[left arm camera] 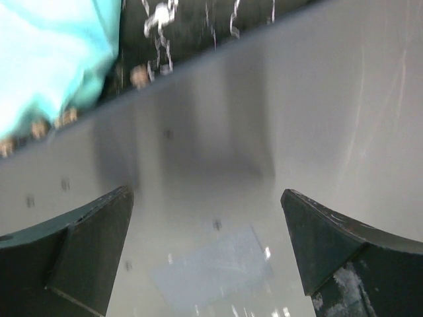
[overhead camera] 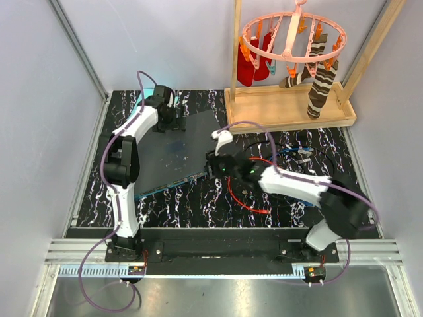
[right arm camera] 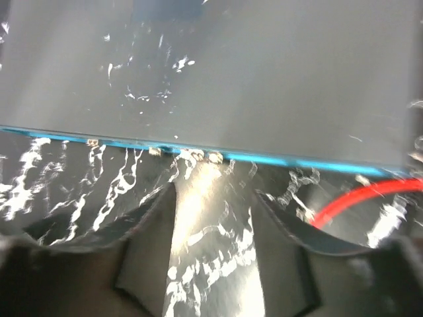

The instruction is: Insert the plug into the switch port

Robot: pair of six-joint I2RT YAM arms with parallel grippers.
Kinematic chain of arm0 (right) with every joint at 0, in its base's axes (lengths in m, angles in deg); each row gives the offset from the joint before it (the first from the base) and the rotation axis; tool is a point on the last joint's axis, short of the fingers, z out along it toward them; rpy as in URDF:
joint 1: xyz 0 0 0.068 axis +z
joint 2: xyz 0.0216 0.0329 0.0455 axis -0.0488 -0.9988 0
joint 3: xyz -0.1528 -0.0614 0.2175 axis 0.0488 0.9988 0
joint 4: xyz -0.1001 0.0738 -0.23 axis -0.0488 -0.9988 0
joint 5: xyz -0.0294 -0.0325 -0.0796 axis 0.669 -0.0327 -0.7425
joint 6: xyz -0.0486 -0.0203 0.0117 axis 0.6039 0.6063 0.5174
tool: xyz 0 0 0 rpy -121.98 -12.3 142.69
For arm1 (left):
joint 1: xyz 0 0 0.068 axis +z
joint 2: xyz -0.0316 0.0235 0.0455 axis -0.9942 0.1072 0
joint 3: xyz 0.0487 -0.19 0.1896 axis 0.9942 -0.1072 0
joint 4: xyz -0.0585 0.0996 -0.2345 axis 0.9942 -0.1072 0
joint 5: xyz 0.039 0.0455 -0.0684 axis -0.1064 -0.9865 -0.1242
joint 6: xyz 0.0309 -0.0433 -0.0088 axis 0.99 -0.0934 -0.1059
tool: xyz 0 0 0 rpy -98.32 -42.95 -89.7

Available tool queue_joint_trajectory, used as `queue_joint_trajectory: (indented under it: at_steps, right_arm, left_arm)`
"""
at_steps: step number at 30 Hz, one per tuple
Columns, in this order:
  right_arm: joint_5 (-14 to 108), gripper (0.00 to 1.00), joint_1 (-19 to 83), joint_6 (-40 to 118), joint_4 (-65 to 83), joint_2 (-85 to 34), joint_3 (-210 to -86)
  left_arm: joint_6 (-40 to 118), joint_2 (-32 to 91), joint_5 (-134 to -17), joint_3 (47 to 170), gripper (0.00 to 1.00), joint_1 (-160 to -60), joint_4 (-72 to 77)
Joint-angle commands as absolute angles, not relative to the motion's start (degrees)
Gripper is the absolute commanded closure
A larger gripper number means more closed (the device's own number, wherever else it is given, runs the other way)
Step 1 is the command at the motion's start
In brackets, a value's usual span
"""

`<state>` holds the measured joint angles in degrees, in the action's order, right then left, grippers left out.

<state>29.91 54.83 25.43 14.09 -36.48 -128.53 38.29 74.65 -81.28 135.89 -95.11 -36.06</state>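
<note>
Switch (overhead camera: 173, 146): lies flat on the marble table (overhead camera: 218, 201), left of centre and skewed. Its teal-blue socket edge (right arm camera: 198, 153) faces the near side. The right wrist view shows a few small pale sockets along that edge, and what is in them is too blurred to tell.

Left gripper (left arm camera: 206, 198): over the far part of the switch's grey top. The fingers (left arm camera: 92, 244) are spread wide with only the lid surface showing between them. A faint bluish label (left arm camera: 211, 267) sits on the lid below the gap. A teal cloth (left arm camera: 53, 59) lies just beyond the switch's far edge.

Right gripper (right arm camera: 211, 198): low over the table at the near right end of the teal edge, pointing at it. The jaws are parted and hold nothing, with bare marble showing in the gap. A strip of table separates the fingertips from the edge.

Red cable (overhead camera: 239, 193): loose on the table beside and under the right arm, near the switch's corner. I cannot make out the plug in any view.

Wooden tray (overhead camera: 277, 119): at the far right, close beside the switch, with the wooden frame uprights standing in it. A pink ring hanger (overhead camera: 291, 36) hangs above it carrying red socks (overhead camera: 248, 66) and a striped sock (overhead camera: 320, 86). The striped sock hangs down over the tray, and I cannot tell whether it touches.
</note>
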Motion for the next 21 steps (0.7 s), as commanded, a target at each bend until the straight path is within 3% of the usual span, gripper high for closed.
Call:
queue_joint_trajectory:
  at_steps: [1, 5, 8, 17, 21]
  right_arm:
    - [30.37, 0.37, 51.24, 19.95, -3.36, -26.1, -126.75]
    - [31.96, 0.24, 42.21, 16.42, -12.1, -19.16, -125.35]
    - [33.01, 0.2, 33.43, 14.84, -15.45, -16.86, -124.38]
    - [28.27, 0.18, 9.94, 13.34, -14.14, -23.86, -126.74]
    - [25.9, 0.21, 3.6, 12.81, -12.12, -30.38, -130.78]
  left_arm:
    - [32.08, 61.28, -79.49, 132.89, 0.01, -95.88, -37.46]
    - [30.92, 51.77, -78.51, 125.77, 0.01, -98.52, -35.87]
    - [31.44, 43.86, -78.16, 118.74, 0.01, -100.8, -34.99]
    - [33.29, 20.92, -82.28, 96.86, 0.01, -101.86, -29.64]
    - [35.48, 19.4, -83.69, 92.8, 0.01, -101.86, -25.42]
